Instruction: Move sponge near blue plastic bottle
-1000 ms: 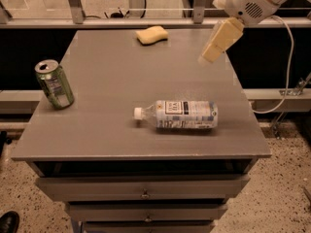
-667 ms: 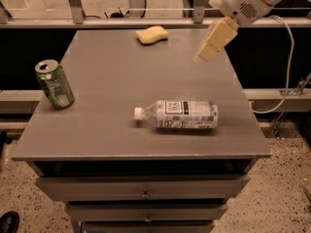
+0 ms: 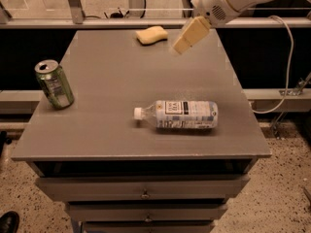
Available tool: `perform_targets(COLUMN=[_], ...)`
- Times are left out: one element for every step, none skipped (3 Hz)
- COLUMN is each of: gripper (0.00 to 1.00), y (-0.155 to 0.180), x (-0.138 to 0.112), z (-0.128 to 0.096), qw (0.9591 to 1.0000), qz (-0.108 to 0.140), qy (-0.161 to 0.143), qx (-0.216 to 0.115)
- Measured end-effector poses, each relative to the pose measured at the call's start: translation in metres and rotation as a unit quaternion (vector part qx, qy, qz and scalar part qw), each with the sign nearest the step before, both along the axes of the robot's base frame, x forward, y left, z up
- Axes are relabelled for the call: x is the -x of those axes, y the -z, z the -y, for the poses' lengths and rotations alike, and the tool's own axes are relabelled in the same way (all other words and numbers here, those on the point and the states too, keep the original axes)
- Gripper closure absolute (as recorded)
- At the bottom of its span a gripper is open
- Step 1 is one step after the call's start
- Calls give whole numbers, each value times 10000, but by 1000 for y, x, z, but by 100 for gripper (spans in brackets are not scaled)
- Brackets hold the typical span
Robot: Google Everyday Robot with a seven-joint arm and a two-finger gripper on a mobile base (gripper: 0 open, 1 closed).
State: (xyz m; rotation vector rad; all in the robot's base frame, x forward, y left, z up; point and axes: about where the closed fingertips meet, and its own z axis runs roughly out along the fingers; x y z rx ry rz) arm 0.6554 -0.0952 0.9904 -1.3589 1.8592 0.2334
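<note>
One sponge (image 3: 151,34); gripper (image 3: 181,46) just right of it, claw state can't tell; blue plastic bottle (image 3: 181,114) lies well apart from it.

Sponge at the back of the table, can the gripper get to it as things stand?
Probably yes: the gripper hangs just right of the sponge with nothing between them; the bottle and can sit farther forward.

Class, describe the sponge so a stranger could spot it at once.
On the grey table, look to the far edge, left of the hovering gripper. The sponge is the soft pale yellow pad, unlike the green can and clear bottle.
</note>
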Motion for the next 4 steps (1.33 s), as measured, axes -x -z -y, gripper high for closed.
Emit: perform_targets(gripper=[0, 0, 0, 0], y=[7, 29, 62, 62], x=[-48, -84, -121, -121], z=[-23, -41, -57, -57], qw=[9982, 9951, 9880, 9880], qz=[200, 112, 19, 19], qy=[373, 719, 1097, 1097], qx=[-413, -664, -1087, -1087])
